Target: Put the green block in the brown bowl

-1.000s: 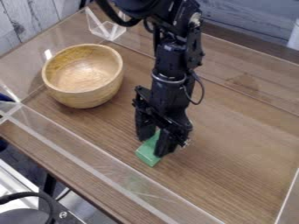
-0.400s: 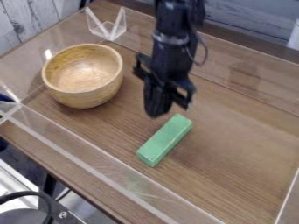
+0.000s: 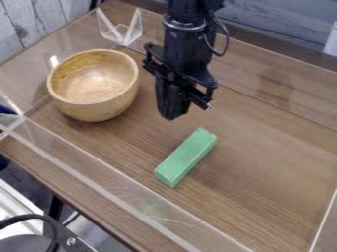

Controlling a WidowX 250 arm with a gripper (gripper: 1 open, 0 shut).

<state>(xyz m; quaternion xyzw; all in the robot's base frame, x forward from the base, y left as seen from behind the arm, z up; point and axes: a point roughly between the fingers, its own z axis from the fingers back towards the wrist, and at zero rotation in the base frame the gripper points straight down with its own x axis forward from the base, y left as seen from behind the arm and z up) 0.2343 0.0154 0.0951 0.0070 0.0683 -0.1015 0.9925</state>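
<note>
In the camera view my pincer [image 3: 172, 111] points down above the tabletop [image 3: 263, 157] and holds nothing; I cannot tell how wide it is. The green block [image 3: 184, 157] lies flat below it, apart. The brown bowl [image 3: 93, 85] stands left, empty.

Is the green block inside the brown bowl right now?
No, the green block lies flat on the table, apart from the brown bowl, which holds nothing.

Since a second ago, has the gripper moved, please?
Yes. The gripper has lifted off the green block and shifted toward the brown bowl.
</note>
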